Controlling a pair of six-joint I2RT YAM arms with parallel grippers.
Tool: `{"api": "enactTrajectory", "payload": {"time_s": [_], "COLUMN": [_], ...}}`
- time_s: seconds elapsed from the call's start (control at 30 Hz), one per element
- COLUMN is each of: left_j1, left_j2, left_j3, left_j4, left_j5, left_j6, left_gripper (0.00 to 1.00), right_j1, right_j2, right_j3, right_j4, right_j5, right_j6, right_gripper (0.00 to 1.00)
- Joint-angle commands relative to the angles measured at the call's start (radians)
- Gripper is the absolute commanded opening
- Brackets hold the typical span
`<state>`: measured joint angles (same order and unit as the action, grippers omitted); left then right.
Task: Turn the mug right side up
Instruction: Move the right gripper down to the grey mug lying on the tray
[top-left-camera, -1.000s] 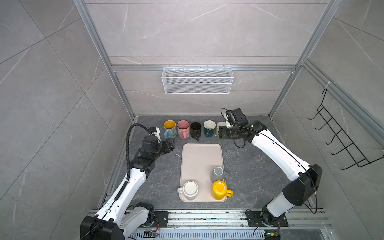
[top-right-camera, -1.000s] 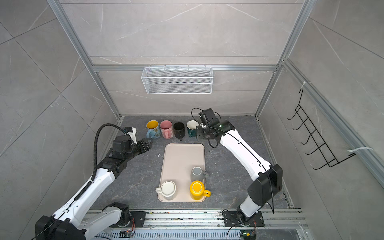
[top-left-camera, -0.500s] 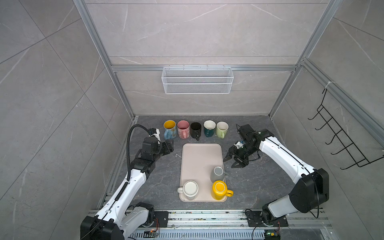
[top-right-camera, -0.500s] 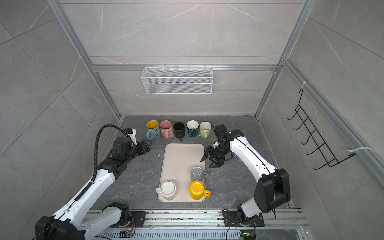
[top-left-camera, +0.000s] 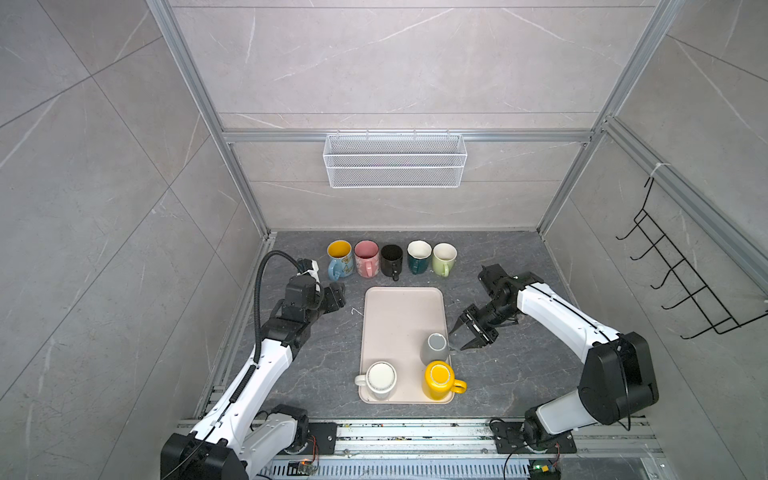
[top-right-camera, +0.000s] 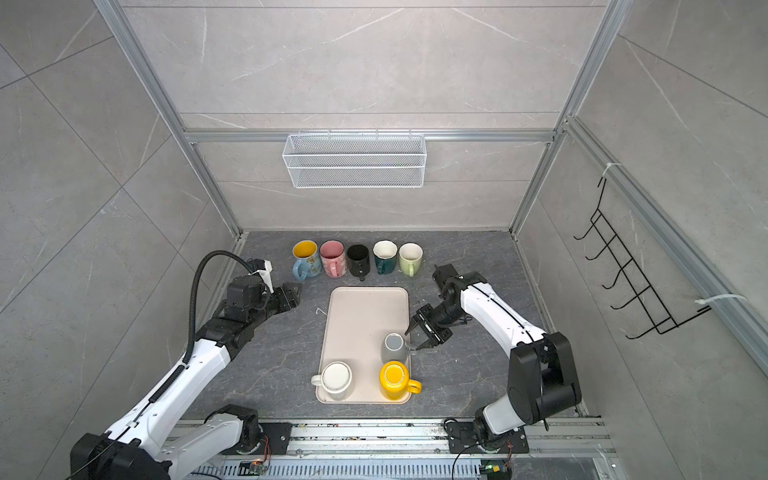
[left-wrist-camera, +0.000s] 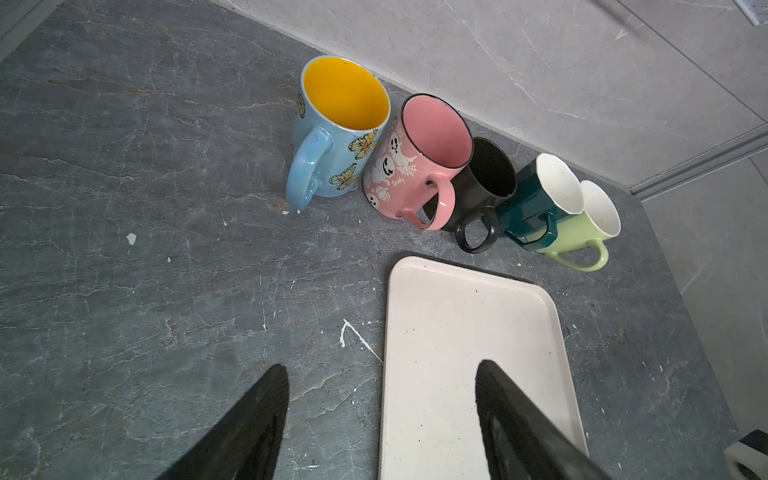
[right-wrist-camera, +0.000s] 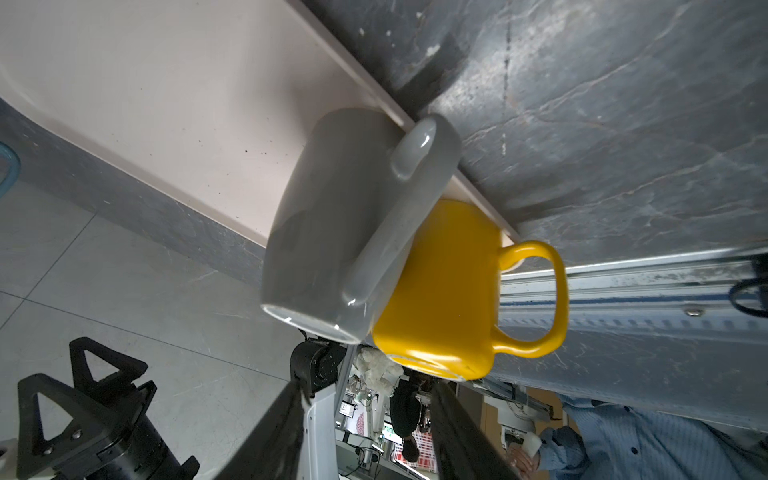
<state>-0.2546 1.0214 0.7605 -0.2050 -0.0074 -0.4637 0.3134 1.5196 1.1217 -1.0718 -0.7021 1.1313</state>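
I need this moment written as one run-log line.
right tool: open, beside grey mug | grey mug: upside down on tray | left tool: open, empty

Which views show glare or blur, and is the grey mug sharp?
Right wrist: grey mug sharp, glare spots on its handle, tabletop sheen; claw fingers soft. Left wrist: pink mug sharp, claw fingers soft. Both top views: even light, faint shadows, no blur, wide-angle splay at the frame posts.

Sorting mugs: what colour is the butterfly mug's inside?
Butterfly mug: yellow inside; left wrist view shows best.
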Motion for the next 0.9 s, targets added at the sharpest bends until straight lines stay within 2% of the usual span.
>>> {"api": "enactTrajectory", "payload": {"time_s": [0.0,0.23,0.53,0.87], "left_j1": [0.003,0.003,0.002,0.003], "left_j2": [-0.008,-0.006,-0.004,-0.002], "left_j3": [0.000,-0.014,-0.020,-0.020], "left_j4": [0.013,0.019,0.023,0.021], "left_j5": [-0.024,-0.040,-0.059,-0.062], "left_j6": [0.022,0.023,0.027,0.039], "left_gripper": [0.73,0.73,0.73,0.74], "right_j1": [-0.006,-0.007,-0.008,0.028], "right_j2": [0.015,0.007,0.043,0.111], "right_j3": [-0.027,-0.100,-0.115,-0.125], "right_j4": [0.017,0.138,0.183,0.279], "right_j5": [0.033,0.061,0.075,0.034], "right_j6": [0.098,0.235,0.273,0.306], "right_gripper": [0.51,0.50,0.51,0.51]}}
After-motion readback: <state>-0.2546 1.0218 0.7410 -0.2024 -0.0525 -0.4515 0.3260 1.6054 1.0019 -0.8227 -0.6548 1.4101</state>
